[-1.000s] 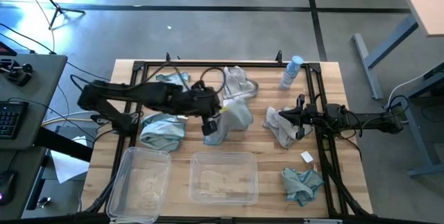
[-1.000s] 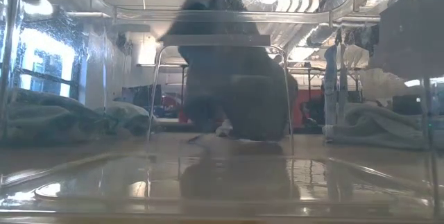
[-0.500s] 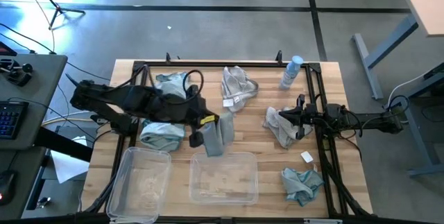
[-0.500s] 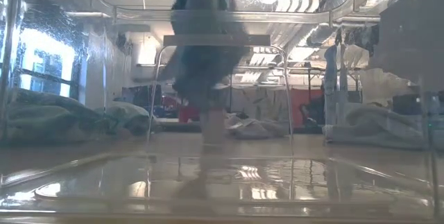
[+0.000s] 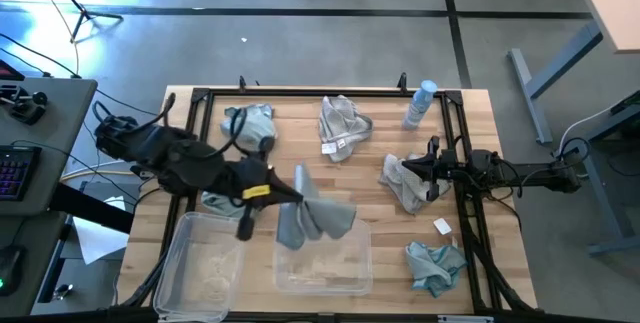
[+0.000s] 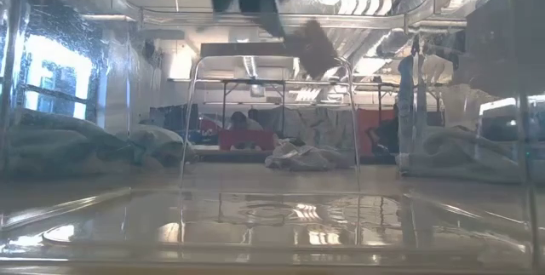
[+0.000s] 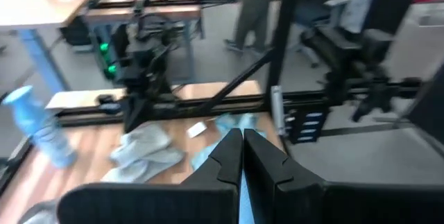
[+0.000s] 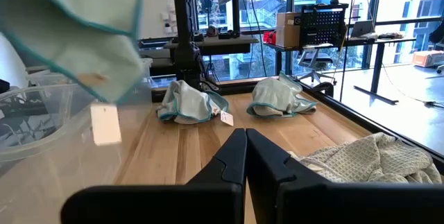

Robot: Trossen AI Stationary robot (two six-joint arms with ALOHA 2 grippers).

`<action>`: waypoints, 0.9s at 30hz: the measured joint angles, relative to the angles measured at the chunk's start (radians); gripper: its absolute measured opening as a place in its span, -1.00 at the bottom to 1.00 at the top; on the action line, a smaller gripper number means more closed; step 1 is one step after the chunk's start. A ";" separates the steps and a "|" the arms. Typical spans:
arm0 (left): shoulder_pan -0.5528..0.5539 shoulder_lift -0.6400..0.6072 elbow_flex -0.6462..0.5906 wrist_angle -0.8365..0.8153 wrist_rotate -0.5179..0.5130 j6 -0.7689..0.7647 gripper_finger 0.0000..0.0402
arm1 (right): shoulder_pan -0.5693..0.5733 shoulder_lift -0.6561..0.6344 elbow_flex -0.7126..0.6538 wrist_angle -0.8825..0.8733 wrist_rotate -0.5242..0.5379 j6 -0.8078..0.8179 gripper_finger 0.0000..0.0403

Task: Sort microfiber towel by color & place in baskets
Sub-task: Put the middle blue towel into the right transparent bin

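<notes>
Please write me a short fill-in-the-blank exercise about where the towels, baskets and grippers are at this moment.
1. The left gripper holds a teal-blue towel above the ____ basket.
2. The narrower basket holds ____ towels.
3. The right gripper rests by a ____ towel.
4. The spray bottle stands in the table's far ____ corner.

Missing words: wider; no; grey-beige; right
</notes>
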 joint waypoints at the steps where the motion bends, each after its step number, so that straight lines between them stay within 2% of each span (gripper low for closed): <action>1: -0.008 0.000 0.008 0.000 0.013 0.001 -1.00 | 0.000 0.000 0.000 0.000 0.000 0.000 -1.00; 8: -0.070 0.000 0.027 0.034 0.101 -0.009 -1.00 | 0.000 0.000 0.000 0.000 0.000 0.000 -1.00; 19: -0.157 0.063 0.027 0.107 0.099 -0.100 -1.00 | 0.000 0.000 0.000 0.000 0.000 0.000 -1.00; 27: -0.158 0.155 0.027 0.130 0.056 -0.183 -1.00 | 0.000 0.000 0.000 0.000 0.000 0.000 -1.00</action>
